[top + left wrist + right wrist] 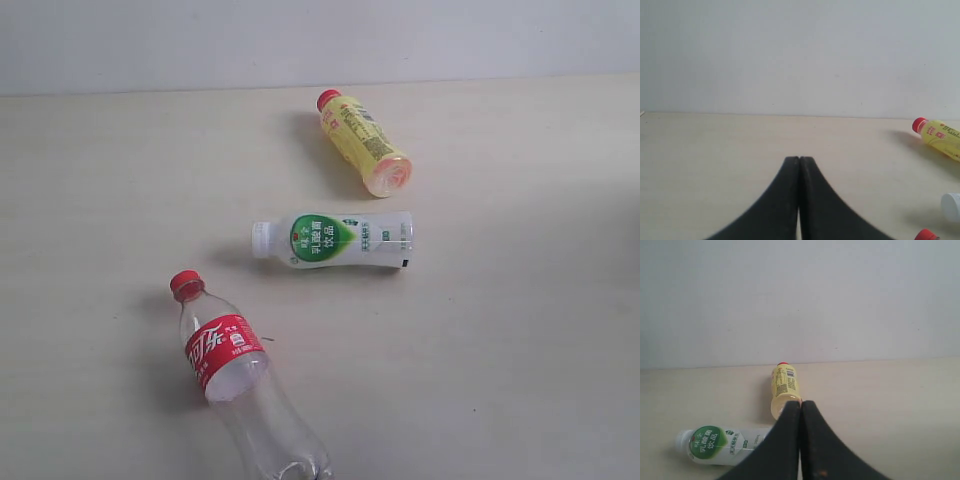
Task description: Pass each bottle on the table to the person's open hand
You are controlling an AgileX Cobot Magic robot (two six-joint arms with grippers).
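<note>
Three bottles lie on their sides on the surface (100, 200), and a fourth shows in no view. The yellow bottle (365, 145) lies nearest the far edge, red cap toward that edge and base toward the middle. The white bottle (335, 240) with the green label lies mid-surface, its long axis running side to side and its cap toward the left. The clear bottle (240, 375) with the red cap and label lies slantwise by the near edge on the left side, its base cut off by the picture. The left hand (799, 161) is pressed together and empty, and so is the right hand (801, 404). Neither touches a bottle. The yellow bottle lies straight ahead of the right hand, base end nearest and long axis almost in line with the hand's reach. The right arm therefore looks best placed for it. Its fingers must spread first, and could then straddle the bottle's width. From the left hand all the bottles lie off to one side.
</note>
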